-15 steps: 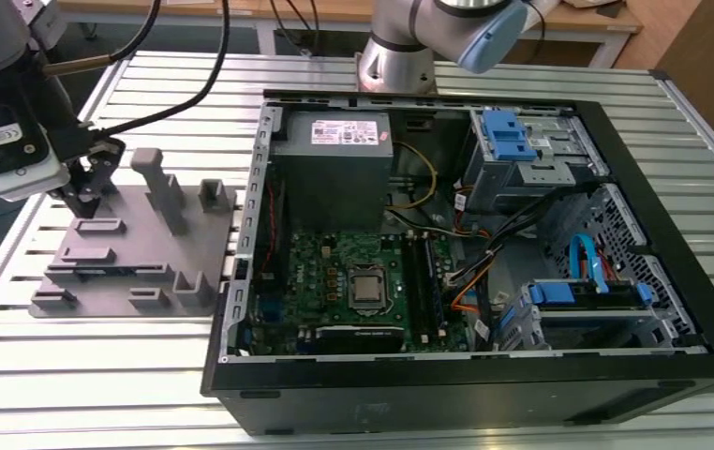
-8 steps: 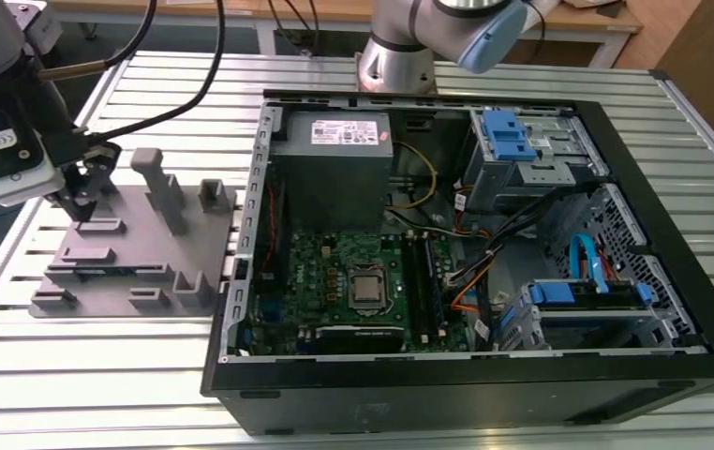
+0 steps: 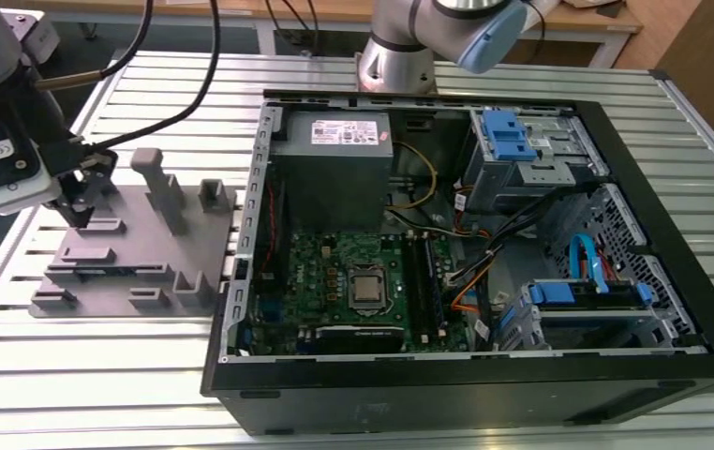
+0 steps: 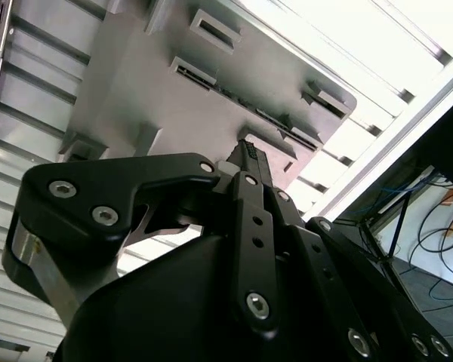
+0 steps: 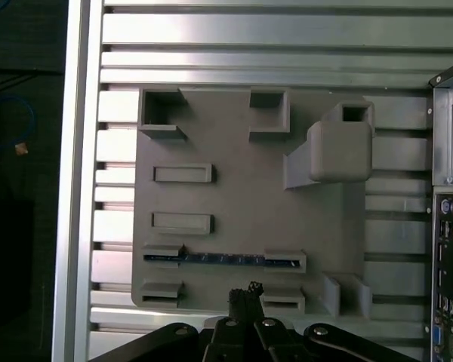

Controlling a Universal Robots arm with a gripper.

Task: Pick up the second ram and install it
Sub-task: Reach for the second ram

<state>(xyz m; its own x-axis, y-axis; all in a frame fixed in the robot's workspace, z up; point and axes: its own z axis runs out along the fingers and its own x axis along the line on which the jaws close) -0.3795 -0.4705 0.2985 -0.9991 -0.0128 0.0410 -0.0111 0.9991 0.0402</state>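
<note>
The black pincer (image 5: 245,292), closed and empty, hangs near the thin dark memory stick (image 5: 219,259) in the grey plastic fixture (image 5: 234,136); better to centre over it first.

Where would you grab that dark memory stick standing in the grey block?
Probably the second ram at its bare middle, from straight above, pinching its two flat faces. It stands on edge in the grey fixture, with both ends tucked into raised holders, so only the middle of its top edge is free.
</note>
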